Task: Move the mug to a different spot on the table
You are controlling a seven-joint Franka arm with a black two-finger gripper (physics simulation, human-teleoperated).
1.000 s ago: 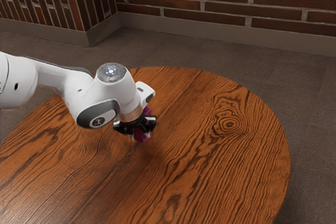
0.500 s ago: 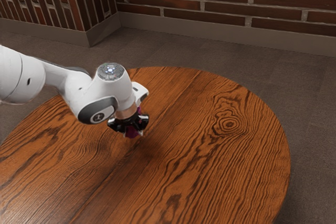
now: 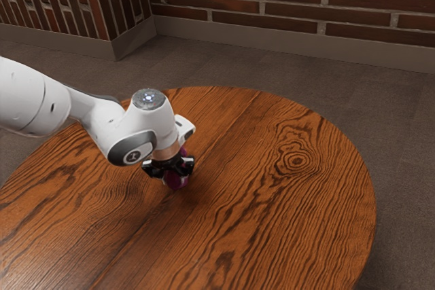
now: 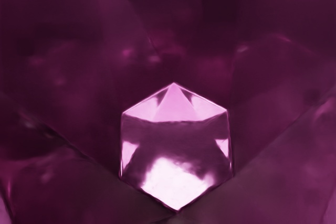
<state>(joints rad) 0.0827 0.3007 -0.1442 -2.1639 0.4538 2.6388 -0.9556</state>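
Mug is pinched by the gripper, low over the tabletop. This looks like mid-carry; next likely comes gentle lowering, then release.

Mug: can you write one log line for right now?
gripper: shut on mug | mug: purple, under hand | table: round, wood

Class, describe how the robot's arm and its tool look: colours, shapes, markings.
The arm is white with rounded segments and grey joint bands. A round cap glows pale blue at the wrist. A copper-toned collar sits above the black tool.
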